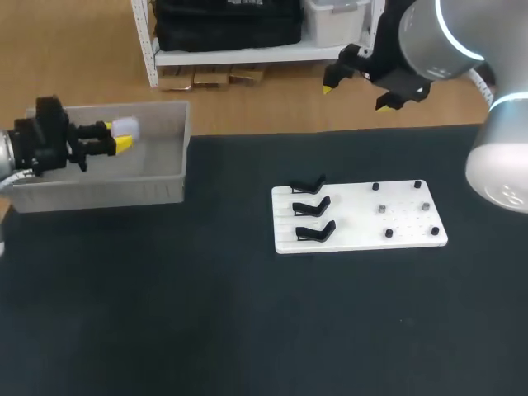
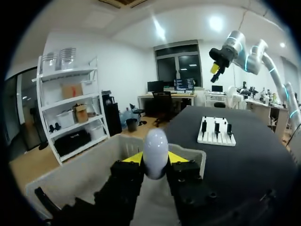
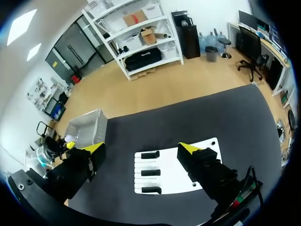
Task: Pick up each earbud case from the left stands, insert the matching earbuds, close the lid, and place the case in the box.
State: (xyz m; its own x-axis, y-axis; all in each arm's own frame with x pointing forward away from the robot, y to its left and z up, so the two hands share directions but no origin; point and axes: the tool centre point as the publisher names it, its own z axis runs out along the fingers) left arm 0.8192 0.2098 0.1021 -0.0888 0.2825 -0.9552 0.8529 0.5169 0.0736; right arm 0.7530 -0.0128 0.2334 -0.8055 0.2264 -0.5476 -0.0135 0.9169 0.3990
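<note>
A white, closed earbud case point(image 1: 128, 126) is held in my left gripper point(image 1: 117, 136), which is shut on it above the translucent box point(image 1: 157, 177) at the table's far left. In the left wrist view the case point(image 2: 155, 146) stands upright between the yellow tips, with the box's walls point(image 2: 70, 174) around it. The three black stands point(image 1: 312, 206) on the left of the white board point(image 1: 396, 223) are empty. My right gripper point(image 1: 359, 87) hangs open high over the table's far edge. In its own view the gripper point(image 3: 142, 148) is far above the board point(image 3: 174, 169), holding nothing.
Several small dark pegs point(image 1: 388, 233) stand on the board's right half. The black table top point(image 1: 165, 313) spreads around the board and box. The box point(image 3: 87, 127) sits at the table's far left corner.
</note>
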